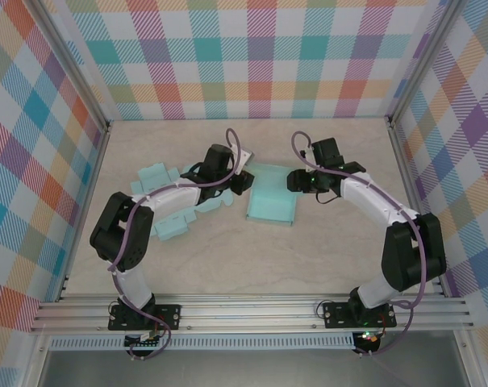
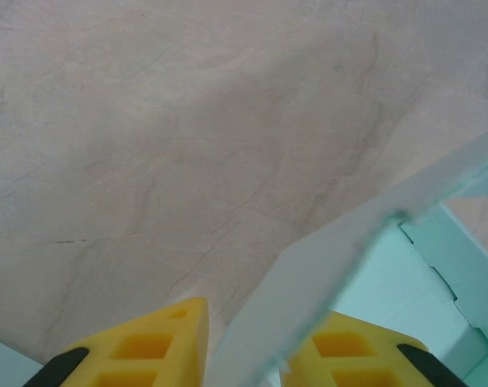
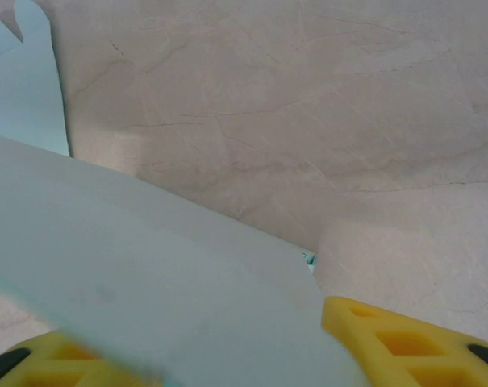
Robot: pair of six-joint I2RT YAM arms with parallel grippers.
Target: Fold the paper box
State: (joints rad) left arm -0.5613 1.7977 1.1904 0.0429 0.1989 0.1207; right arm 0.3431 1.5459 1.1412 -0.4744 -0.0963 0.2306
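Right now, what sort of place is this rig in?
Probably a lab data-collection cell, not a real workplace: checked printed walls on an aluminium frame, a marble-look tabletop, left arm and right arm bolted to a rail, a teal paper box between them.

Facing each other, left hand (image 1: 244, 183) has fingers narrowly parted, right hand (image 1: 295, 181) wider apart.

Near table (image 1: 252, 266) free; paper box (image 1: 272, 201) centre, flat blanks (image 1: 153, 174) left

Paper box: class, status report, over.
Left gripper: jaws open astride a flap. Right gripper: jaws open around a panel. Paper box part-folded. Spare blanks under left arm.
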